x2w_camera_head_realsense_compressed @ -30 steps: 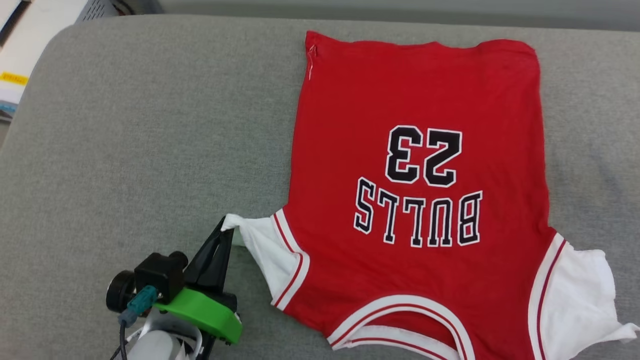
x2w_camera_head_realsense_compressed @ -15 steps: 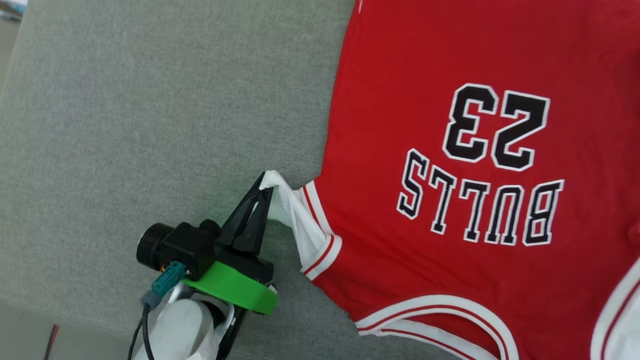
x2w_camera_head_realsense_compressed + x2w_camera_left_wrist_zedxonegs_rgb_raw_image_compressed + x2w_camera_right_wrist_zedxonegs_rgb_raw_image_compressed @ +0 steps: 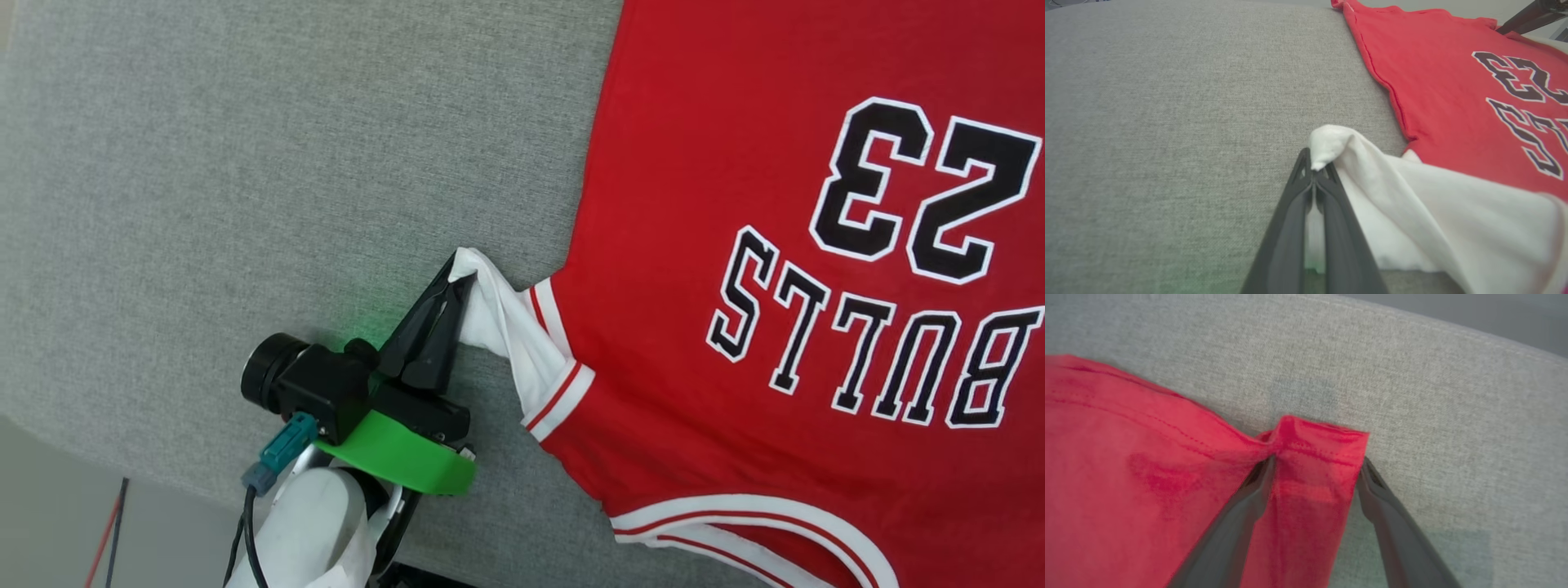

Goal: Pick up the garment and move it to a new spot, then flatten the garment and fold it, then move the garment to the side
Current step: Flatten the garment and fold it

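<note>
Grey woven upholstery (image 3: 245, 163), like a padded bench top, covers the background. The garment (image 3: 775, 286), a red basketball-style T-shirt, lies spread on it and takes up the right half of the head view, running off the right and bottom edges. Its black, white-outlined print (image 3: 882, 343) reads "BULLS" with "23" above it, upside down from the head camera; no other label or brand can be read. Red-and-white striped trim edges the armhole and the collar at the lower right. At lower centre-left of the head view, the left gripper (image 3: 459, 273) has its two dark fingers pressed together on the tip of the white sleeve (image 3: 506, 327), which is drawn out into a taut peak toward the left. In the right wrist view, the right gripper (image 3: 1316, 462) has its fingers spread wide on either side of a puckered red corner of the hem (image 3: 1314, 449), not pinching it. This looks like the flattening step, with the shirt held so far only by the left sleeve gripper. The next move probably calls for the right fingers to close on that hem corner. Both arms could then draw gently apart to smooth the fabric without dragging the whole shirt sideways.
</note>
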Tool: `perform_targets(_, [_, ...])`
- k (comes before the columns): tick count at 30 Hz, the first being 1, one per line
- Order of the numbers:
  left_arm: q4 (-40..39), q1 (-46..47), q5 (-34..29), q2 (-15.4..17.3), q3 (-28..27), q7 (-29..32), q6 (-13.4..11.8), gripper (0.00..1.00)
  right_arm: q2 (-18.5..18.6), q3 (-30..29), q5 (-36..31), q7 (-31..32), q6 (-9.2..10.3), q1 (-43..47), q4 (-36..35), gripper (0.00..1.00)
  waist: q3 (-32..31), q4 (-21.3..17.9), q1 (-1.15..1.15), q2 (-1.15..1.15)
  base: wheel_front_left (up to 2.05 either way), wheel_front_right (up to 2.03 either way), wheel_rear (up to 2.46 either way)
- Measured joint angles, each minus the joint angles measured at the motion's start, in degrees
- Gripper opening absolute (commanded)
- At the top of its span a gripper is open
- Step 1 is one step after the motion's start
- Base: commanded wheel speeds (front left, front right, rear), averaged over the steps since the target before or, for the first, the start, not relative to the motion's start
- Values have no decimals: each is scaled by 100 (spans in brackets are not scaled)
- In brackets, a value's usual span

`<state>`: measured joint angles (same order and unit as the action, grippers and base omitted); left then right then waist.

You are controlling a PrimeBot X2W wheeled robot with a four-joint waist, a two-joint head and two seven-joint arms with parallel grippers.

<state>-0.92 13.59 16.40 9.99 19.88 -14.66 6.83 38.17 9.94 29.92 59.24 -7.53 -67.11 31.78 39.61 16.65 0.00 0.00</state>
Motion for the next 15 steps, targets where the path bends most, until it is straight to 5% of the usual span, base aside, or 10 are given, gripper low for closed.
perform_targets(1, [3, 2, -5, -9, -3, 0, 1, 0, 1, -5, -1, 1, 0, -1, 5, 100, 5, 19, 0, 0, 0, 0, 0])
perform_targets(2, [15, 2, -16, -13, -4, 0, 7, 0, 9, -5, -1, 2, 0, -2, 8, 21, -4, 31, 0, 0, 0, 0, 0])
perform_targets(3, [29, 2, -24, -18, -11, 0, 7, 0, 10, -4, -2, -2, 0, -1, 18, 0, -25, 38, 0, 0, 0, 0, 0])
perform_targets(10, [191, -48, -31, -48, -131, 0, 34, 0, -99, 112, 63, -300, 0, 99, 92, 0, -343, -1, 0, 0, 0, 0, 0])
perform_targets(15, [408, -335, -33, -65, -256, 0, 45, 0, 238, 935, 552, -653, 0, 756, -416, 0, -874, -114, 0, 0, 0, 0, 0])
